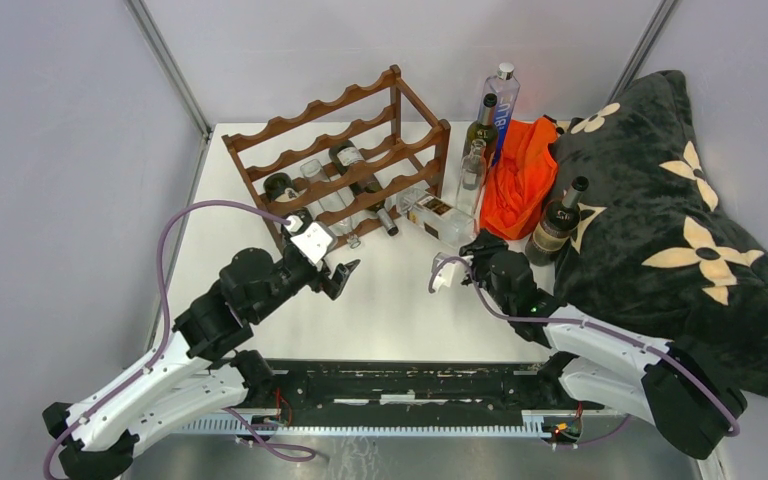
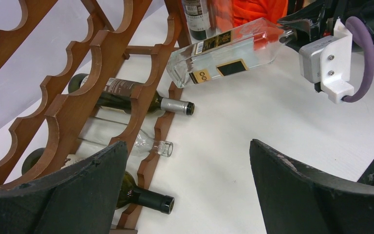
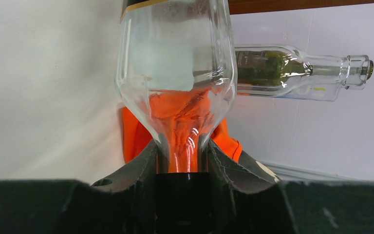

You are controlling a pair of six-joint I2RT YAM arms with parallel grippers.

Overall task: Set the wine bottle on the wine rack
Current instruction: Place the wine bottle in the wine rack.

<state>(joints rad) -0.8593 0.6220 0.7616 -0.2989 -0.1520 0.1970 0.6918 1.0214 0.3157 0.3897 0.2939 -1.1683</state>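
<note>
Since right jaws pinch only the neck of the clear bottle (image 1: pixel 438 215), held tilted centre-frame just right of the rack (image 1: pixel 340 150), it may swing or slip; left jaws wide, empty.

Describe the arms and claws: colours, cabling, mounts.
The left arm and right arm match: white lower links, black joints and wrists. A purple cable loops along each to a white, screwed-on wrist block. The left claw and right claw have broad matte-black fingers.
</note>
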